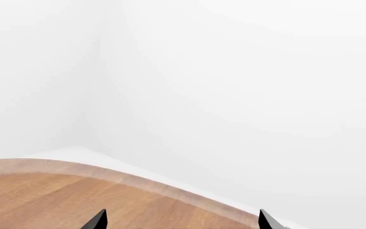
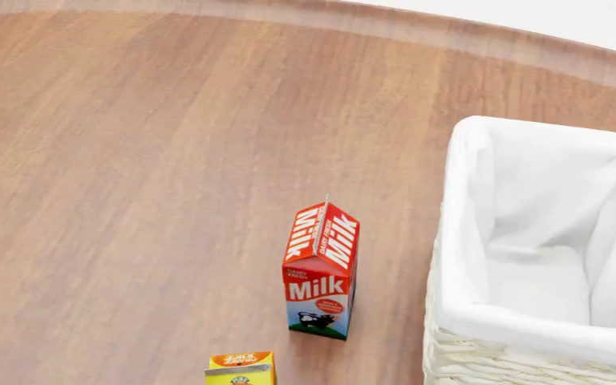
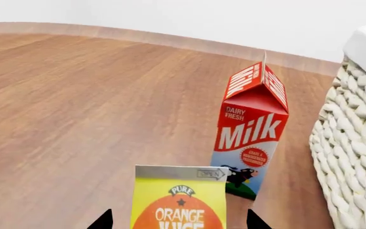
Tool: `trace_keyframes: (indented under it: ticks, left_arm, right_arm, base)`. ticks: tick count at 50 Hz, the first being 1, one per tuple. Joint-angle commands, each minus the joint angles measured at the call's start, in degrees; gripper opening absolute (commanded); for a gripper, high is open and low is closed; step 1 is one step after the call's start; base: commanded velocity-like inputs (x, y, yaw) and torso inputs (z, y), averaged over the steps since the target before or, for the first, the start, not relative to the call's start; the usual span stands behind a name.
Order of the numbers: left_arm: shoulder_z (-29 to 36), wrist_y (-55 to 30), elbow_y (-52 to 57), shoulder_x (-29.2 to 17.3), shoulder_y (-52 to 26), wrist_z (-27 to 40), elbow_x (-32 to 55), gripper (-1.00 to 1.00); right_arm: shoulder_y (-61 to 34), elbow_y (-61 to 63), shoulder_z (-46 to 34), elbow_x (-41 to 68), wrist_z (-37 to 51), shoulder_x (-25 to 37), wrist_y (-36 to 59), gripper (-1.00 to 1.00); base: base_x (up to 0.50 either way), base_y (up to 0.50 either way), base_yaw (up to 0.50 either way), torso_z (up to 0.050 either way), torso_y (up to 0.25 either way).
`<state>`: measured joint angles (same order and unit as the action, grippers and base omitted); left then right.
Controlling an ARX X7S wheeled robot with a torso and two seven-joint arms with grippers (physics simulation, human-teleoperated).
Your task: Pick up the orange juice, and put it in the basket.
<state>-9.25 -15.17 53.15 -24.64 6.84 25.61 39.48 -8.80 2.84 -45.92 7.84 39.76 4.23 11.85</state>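
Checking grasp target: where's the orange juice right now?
In the head view the orange juice stands at the bottom edge of the table, nearer than the Milk carton, left of the basket. In the right wrist view it sits between the right gripper fingertips.

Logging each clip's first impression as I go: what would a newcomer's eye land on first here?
Probably the red-and-white Milk carton, upright mid-table on the brown wooden table. Next, the large white-lined wicker basket at the head view's right edge, with nothing visible inside it. The orange juice carton is at the bottom centre of the right wrist view, close in front of the right tool, whose tips sit open either side of it.
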Motion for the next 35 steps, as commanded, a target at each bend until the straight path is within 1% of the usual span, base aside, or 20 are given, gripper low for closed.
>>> trace_keyframes:
  ticks: [1,35]
  left_arm:
    - [0.29,0.55,-0.55,-0.05,0.09,-0.08,-0.34,1.00]
    - [1.68,0.77,-1.11,-0.61,-0.31,0.50,-0.60,1.00]
  right_arm:
    - [-1.59,-3.53,0.10,1.48,-0.02,-0.38,-1.50,1.00]
    - [-6.32,-11.14,-0.30,5.48,-1.13,-0.79,-4.14,1.00]
  base:
    - [0.00,0.00,0.00,0.000,0.000]
    - [0.00,0.00,0.00,0.000,0.000]
